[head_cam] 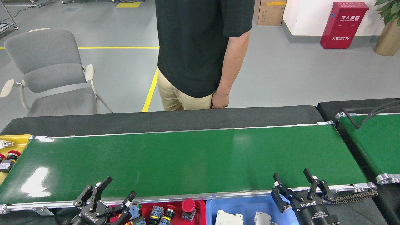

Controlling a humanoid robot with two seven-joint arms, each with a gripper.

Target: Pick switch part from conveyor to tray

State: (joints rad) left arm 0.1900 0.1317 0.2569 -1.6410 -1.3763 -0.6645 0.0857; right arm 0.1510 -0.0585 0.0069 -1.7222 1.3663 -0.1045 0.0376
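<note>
The conveyor (187,159) is the biggest thing here, a long glossy green belt with silver rails running across the view, and its surface is bare: no switch part rides on it. Beyond its far rail stands a person (200,53) in a dark shirt and tan trousers, one hand hanging near the black edge past the belt. Further back on the left of the belt sits a grey chair (53,72). At the belt's left end a yellow tray (14,137) holds a few small pieces.

Just below the near rail lie two trays. The red tray (200,206) holds several switch parts (188,208), among them a red-capped button; the blue tray (243,204) to its right holds white blocks.

The left gripper (115,195) hangs over the near rail above the red tray, fingers spread wide, nothing between them. The right gripper (293,184) sits at the near rail toward the belt's right end, over the blue tray, likewise wide and empty.

My reading is that this is the moment at the tray with nothing in hand (the parts visible lie in trays, none on the belt). The next move calls for a new part arriving on the belt, then an open reach over the rail to straddle it.
</note>
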